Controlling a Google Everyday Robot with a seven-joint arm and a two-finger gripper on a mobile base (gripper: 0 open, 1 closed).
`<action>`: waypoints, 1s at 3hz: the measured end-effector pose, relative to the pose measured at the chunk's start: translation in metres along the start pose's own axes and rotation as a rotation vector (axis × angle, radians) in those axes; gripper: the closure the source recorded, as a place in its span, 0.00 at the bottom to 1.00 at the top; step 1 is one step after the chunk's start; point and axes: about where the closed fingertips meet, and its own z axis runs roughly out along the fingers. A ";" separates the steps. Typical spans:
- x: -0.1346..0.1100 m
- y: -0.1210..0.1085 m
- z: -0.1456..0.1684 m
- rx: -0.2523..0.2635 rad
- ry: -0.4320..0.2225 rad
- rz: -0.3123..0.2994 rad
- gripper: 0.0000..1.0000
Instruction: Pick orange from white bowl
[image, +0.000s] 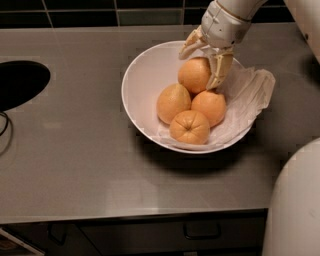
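Gripper (200, 69) at the far side of the white bowl (142, 80), its two tan fingers (220, 67) clamped on the orange (193, 76), one at its upper left and the other down its right side. The orange sits at the back of the pile, touching a paler lemon-shaped fruit (172, 102) and a smaller orange (210, 106). A star-creased orange (189, 127) lies in front. Crumpled white paper (250, 95) lines the bowl's right side. The bowl stands on a grey counter (75, 150).
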 end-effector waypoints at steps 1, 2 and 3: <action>0.001 0.004 0.004 -0.007 0.017 -0.016 0.28; -0.004 0.002 -0.003 -0.020 0.052 -0.033 0.28; -0.017 -0.009 -0.026 0.001 0.109 -0.068 0.26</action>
